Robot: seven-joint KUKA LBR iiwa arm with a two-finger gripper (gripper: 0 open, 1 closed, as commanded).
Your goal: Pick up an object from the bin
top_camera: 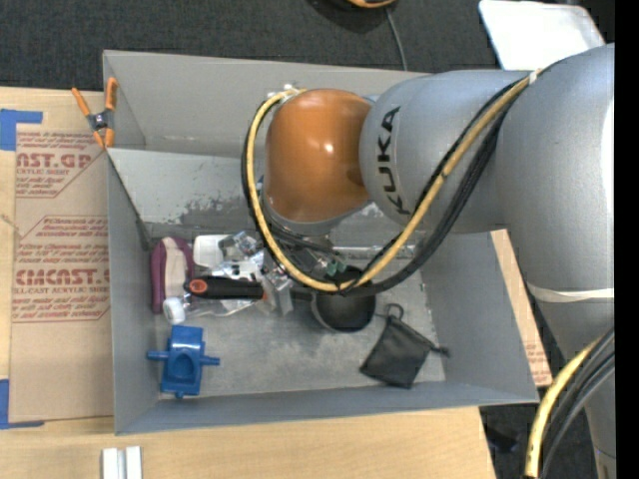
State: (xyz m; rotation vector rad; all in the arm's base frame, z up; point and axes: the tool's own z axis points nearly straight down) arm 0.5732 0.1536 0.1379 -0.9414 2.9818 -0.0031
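Note:
My gripper (277,289) reaches down under the arm's orange cover, left of the bin's middle. Directly to its left lies a black-handled tool with an orange-red end (225,287), on top of some clear plastic wrapping (222,307). A small white and metal item (225,248) lies just above that tool. A round black object (344,311) sits close to the gripper's right side. The cover hides whatever lies straight beneath the gripper.
A purple and pink package (166,271) leans at the left wall. A blue plastic toy (183,359) stands in the front left corner. A black pouch (400,356) lies at the front right. The arm covers the bin's right and back.

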